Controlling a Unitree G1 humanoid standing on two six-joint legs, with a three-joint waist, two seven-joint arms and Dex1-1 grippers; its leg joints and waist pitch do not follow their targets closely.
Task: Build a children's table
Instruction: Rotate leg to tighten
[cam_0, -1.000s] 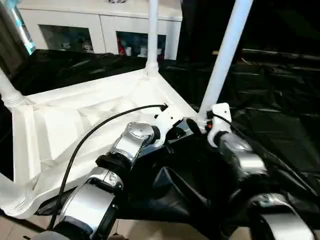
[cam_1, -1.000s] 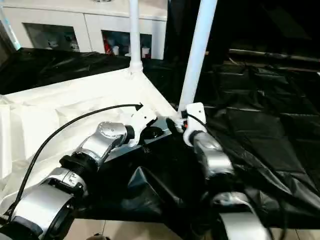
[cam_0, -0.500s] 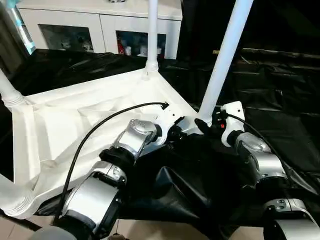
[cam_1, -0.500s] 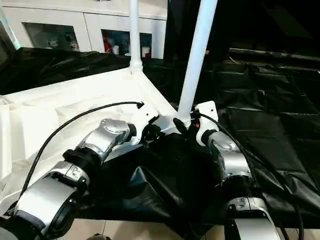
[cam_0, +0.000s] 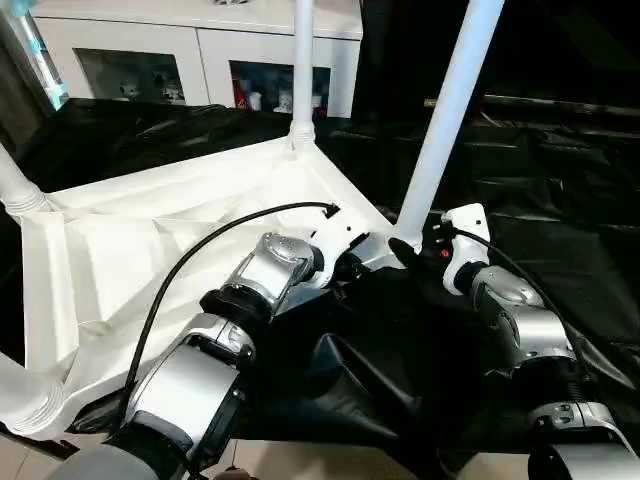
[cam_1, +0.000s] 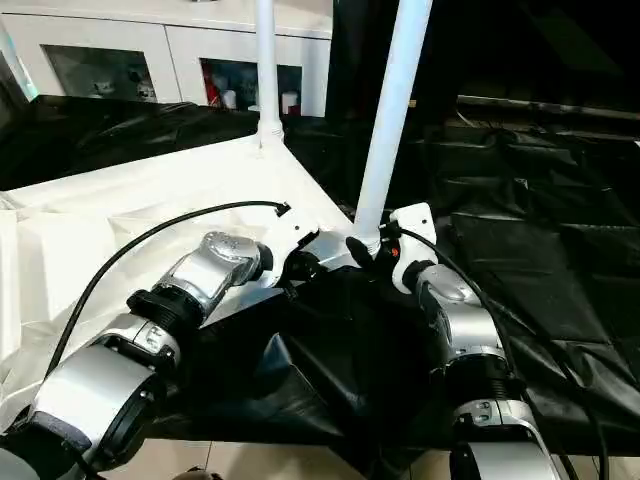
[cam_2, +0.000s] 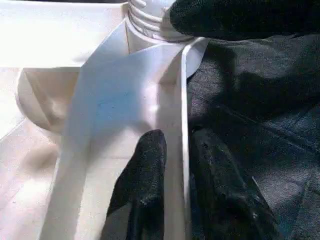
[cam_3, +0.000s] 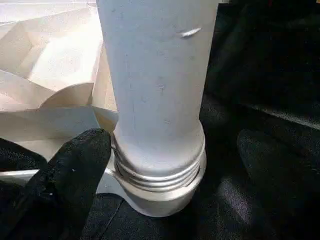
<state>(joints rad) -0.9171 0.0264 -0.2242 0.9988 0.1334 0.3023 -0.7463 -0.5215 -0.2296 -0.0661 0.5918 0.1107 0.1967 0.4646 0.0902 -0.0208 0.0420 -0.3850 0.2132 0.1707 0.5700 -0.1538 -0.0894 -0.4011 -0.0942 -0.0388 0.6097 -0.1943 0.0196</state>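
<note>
The white tabletop (cam_0: 150, 250) lies upside down on black sheeting, ribbed underside up. Upright white legs stand in its far corner (cam_0: 302, 60) and its near right corner (cam_0: 445, 110); leg ends also show at the left corners (cam_0: 15, 185). My left gripper (cam_2: 177, 160) is shut on the tabletop's rim (cam_2: 175, 100) just beside the near right corner socket, one finger (cam_2: 145, 165) inside the rim and one outside. My right gripper (cam_3: 175, 150) stands open around the base of the near right leg (cam_3: 155, 75); one finger (cam_3: 70, 175) touches its threaded collar, the other stays apart.
Crumpled black sheeting (cam_0: 560, 200) covers the big table on all sides of the tabletop. A white cabinet (cam_0: 200, 50) with glass doors stands behind. A black cable (cam_0: 200, 260) arcs over my left forearm. Pale floor (cam_0: 300, 465) shows past the near edge.
My right forearm has swung out to the right while its gripper stays at the leg's base. The left gripper keeps its hold on the rim.
</note>
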